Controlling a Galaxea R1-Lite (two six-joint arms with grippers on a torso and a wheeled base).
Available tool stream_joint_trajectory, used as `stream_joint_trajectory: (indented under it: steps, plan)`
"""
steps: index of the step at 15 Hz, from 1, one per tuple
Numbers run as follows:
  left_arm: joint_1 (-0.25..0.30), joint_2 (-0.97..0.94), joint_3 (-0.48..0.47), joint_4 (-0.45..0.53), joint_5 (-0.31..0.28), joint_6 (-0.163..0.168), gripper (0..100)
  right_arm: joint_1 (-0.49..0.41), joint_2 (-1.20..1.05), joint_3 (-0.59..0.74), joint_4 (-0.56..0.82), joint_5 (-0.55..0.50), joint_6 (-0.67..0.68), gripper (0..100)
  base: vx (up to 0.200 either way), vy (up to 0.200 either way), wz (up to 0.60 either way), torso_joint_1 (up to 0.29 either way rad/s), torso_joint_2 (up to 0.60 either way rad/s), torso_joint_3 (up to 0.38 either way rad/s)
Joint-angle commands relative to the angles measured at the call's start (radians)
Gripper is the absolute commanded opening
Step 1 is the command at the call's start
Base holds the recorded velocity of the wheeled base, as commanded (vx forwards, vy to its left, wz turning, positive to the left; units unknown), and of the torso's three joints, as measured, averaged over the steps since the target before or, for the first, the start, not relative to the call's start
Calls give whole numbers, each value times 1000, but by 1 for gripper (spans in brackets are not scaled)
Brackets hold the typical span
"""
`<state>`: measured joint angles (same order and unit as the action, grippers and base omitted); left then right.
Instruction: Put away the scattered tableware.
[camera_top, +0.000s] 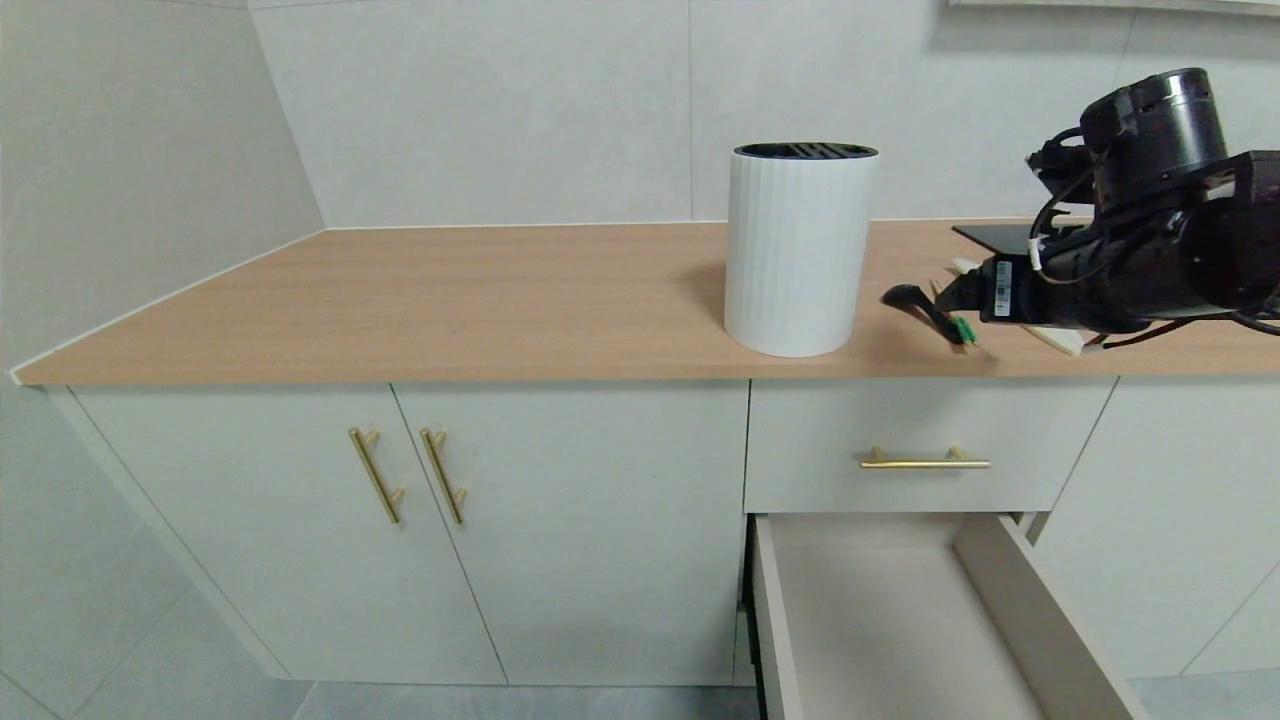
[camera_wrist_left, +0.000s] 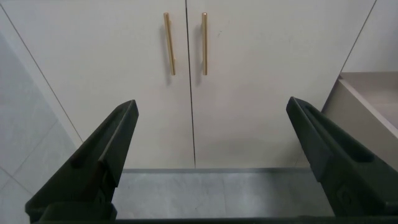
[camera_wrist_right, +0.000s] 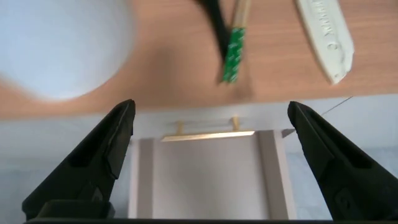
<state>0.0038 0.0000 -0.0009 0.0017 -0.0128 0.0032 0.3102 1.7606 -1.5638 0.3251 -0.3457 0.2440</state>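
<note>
on a pale wooden countertop (camera_top: 450, 300), near its front edge, we see the scattered tableware just right of a tall white ribbed holder (camera_top: 800, 250) with a black slotted top. there are three kinds of piece. a black utensil (camera_top: 910, 300) with a rounded end lies closest to the holder. touching it is a pair of light wooden chopsticks (camera_wrist_right: 233, 53) with bright green patterned tips that point toward the counter's edge. a little apart, farther right, rests a flat cream-white utensil (camera_wrist_right: 324, 40) with raised lettering we cannot read.

the right gripper (camera_wrist_right: 210, 109) hangs above the counter's front edge beside these pieces, its two dark fingers spread wide and holding nothing. below it we see a closed drawer front with a gold handle (camera_top: 925, 461), and under that an open drawer (camera_top: 880, 620), pulled out, with a plain beige inside.

the left gripper (camera_wrist_left: 211, 106) sits low, also spread wide with nothing in it, facing two white cabinet doors (camera_wrist_left: 249, 93) with gold bar handles.
</note>
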Motion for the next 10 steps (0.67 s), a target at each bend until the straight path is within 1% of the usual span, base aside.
stream_joint_trajectory:
  steps: [1, 4, 10]
  plan:
    - [-1, 2, 1, 0, 0, 0, 100, -29, 94, -45, -3, -1, 4, 100, 0, 0, 0, 0, 0, 0]
    - [1, 2, -1, 0, -1, 0, 100, -62, 158, -97, -3, 1, 20, 100, 0, 0, 0, 0, 0, 0]
    - [-1, 2, -1, 0, 0, 0, 100, -66, 211, -128, -3, 7, 21, 100, 0, 0, 0, 0, 0, 0]
